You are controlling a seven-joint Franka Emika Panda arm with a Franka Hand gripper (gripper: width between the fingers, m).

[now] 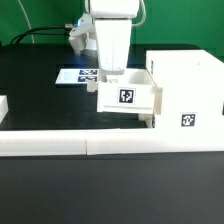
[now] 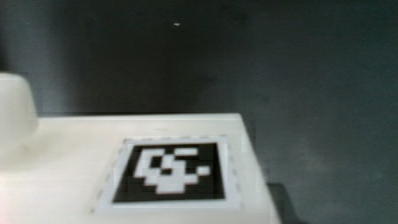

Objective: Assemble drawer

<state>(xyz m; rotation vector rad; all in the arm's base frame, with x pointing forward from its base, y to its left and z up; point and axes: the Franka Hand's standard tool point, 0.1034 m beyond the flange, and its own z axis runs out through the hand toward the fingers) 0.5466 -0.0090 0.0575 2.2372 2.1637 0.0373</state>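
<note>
Exterior view: end effector (image 1: 109, 72) at tray (image 1: 128, 97) rear, grip state unclear; housing (image 1: 185, 80) just beside, border wall (image 1: 100, 143) in front.

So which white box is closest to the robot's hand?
The small tray in the middle: the gripper hangs right at its far edge. The big housing stands beside it, on the exterior view's right.

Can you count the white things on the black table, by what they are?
Small tray: 1
Big box: 1
Long low wall: 1
Marker board: 1
Unclear piece at the exterior view's left edge: 1
Total: 5
</note>
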